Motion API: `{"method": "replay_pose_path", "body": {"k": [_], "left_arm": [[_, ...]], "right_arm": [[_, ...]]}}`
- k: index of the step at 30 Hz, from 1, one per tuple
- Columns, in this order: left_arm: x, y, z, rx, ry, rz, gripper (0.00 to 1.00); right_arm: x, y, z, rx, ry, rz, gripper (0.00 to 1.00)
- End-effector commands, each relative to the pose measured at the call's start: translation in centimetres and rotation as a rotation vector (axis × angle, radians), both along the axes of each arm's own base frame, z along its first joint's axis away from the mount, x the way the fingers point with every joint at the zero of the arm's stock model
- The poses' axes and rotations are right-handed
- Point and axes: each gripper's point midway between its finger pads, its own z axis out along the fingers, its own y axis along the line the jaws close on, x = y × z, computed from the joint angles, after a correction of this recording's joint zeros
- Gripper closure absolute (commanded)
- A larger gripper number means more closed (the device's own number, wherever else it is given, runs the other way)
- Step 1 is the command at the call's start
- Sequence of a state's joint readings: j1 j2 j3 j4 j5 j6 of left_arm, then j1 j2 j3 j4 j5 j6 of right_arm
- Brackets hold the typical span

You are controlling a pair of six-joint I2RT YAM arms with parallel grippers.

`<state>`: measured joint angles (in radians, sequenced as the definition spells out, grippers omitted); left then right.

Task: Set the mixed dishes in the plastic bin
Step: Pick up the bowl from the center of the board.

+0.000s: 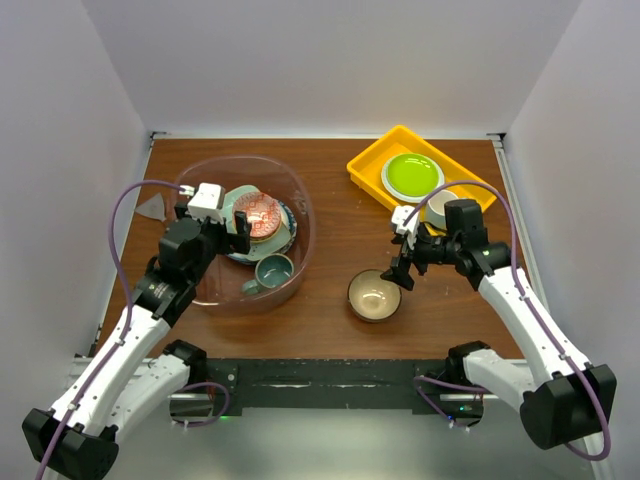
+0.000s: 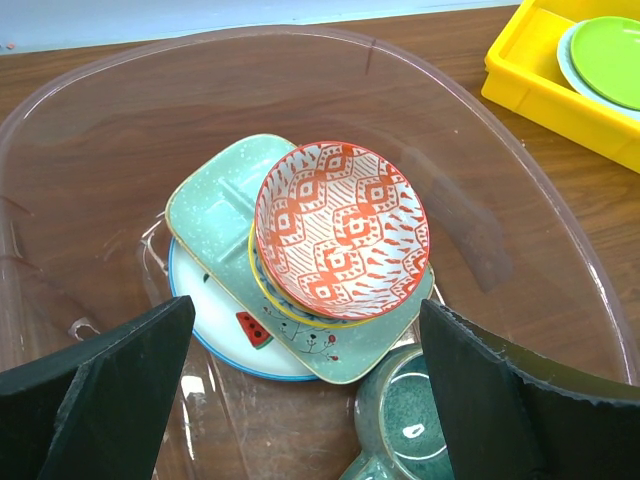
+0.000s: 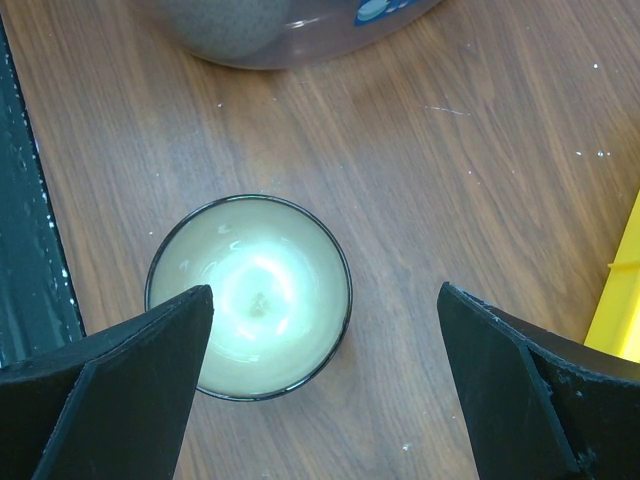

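Observation:
The clear plastic bin (image 1: 205,292) (image 2: 90,130) holds a stack: a white plate with a watermelon print (image 2: 225,330), a pale mint squarish dish (image 2: 215,200), and a red-patterned bowl (image 2: 340,230) (image 1: 260,214) on top. A teal mug (image 1: 272,271) (image 2: 405,420) stands beside the stack in the bin. My left gripper (image 2: 300,400) (image 1: 228,222) is open and empty above the bin. A cream bowl with a dark rim (image 1: 374,295) (image 3: 250,295) sits on the table outside the bin. My right gripper (image 3: 325,390) (image 1: 404,262) is open and empty well above the table, over that bowl's back-right side.
A yellow tray (image 1: 372,163) (image 2: 520,85) at the back right holds a lime-green plate (image 1: 412,175) (image 2: 610,55) and a small white cup (image 1: 438,205). A grey triangular piece (image 1: 151,207) lies left of the bin. The table's dark front edge (image 3: 25,250) is near the bowl.

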<state>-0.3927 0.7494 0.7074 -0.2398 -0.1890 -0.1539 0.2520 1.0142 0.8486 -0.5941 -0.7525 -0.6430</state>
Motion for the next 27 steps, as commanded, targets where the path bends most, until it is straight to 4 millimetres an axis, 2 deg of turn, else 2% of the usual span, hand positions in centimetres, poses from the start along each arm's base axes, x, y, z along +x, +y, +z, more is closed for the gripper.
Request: {"method": "replay_pose_path", "body": {"k": [1,27], "left_arm": [[0.39,-0.06,1.44,-0.022,-0.061,-0.003,0.00],[0.32,-0.08,1.50,-0.022,-0.063,-0.006,0.00]], "right_arm": [[-0.28,0.23,0.10,0.012,-0.006,0.029,0.02],[-0.39,0.23,-0.63,0.003,0.003,0.044,0.02]]}}
